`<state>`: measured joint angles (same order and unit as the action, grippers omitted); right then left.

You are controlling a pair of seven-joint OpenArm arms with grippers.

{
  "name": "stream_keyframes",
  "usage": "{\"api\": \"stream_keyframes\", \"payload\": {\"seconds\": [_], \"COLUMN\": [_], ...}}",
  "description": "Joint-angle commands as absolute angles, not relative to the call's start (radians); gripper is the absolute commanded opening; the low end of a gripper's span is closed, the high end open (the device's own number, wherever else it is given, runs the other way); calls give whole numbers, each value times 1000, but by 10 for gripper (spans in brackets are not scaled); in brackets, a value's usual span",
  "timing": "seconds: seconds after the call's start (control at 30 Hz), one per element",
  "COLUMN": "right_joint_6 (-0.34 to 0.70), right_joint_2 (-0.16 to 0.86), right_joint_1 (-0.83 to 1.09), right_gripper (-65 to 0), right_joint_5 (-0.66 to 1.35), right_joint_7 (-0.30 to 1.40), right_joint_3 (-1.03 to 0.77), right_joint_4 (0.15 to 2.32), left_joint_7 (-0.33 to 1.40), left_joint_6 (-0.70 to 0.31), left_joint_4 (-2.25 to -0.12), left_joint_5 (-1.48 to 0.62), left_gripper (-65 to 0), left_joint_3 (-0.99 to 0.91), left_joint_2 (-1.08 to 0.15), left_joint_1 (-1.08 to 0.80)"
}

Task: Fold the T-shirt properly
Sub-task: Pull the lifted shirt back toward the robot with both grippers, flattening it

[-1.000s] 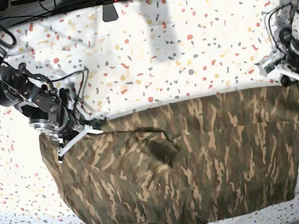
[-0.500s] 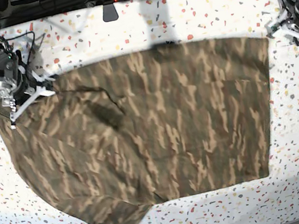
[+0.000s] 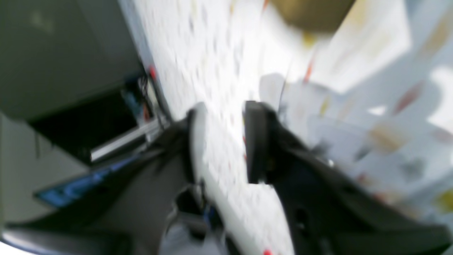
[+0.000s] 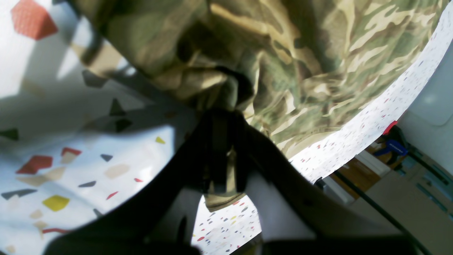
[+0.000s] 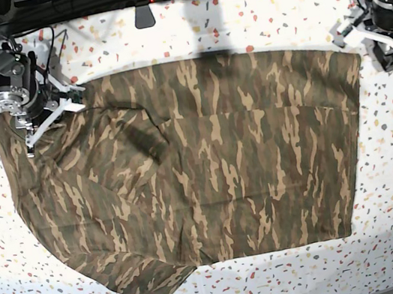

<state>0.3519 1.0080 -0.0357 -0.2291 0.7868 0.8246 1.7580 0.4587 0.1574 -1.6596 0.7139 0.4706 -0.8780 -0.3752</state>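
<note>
Since earlier frame, T-shirt (image 5: 203, 184) dragged farther back, spread flat across table (image 5: 251, 23). Left gripper (image 3: 221, 141) jaws parted, nothing held, far right corner released. Right gripper (image 4: 221, 156) jaws clamped on far left corner. Spreading step judged finishing; release, then fold grasp needed.

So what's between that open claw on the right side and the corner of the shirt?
Only bare speckled tabletop, seen in the base view: the left gripper stands open just off the T-shirt corner.
</note>
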Motion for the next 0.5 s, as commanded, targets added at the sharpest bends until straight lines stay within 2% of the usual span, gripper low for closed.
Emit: {"api": "stream_keyframes", "payload": {"seconds": [0.0, 0.1, 0.27, 0.47], "right_joint_6": [344, 344, 344, 344], "right_joint_2": [1028, 1028, 1028, 1028], "right_joint_1": [-49, -49, -49, -49], "right_gripper": [-650, -650, -650, -650], "right_joint_5": [-239, -239, -239, -239], "right_joint_7": [786, 787, 786, 786], "right_joint_3": [812, 812, 812, 812], "right_joint_4": [1770, 1770, 1770, 1770], "left_joint_7": [447, 422, 303, 267], "left_joint_6": [176, 153, 42, 32], "left_joint_4": [-1697, -1762, -1769, -1738], "left_joint_5": [726, 726, 726, 724], "left_gripper": [-429, -428, -428, -429], "left_joint_3": [461, 461, 461, 461], "left_joint_2": [-898, -898, -898, -894], "left_joint_1": [-391, -445, -471, -406]}}
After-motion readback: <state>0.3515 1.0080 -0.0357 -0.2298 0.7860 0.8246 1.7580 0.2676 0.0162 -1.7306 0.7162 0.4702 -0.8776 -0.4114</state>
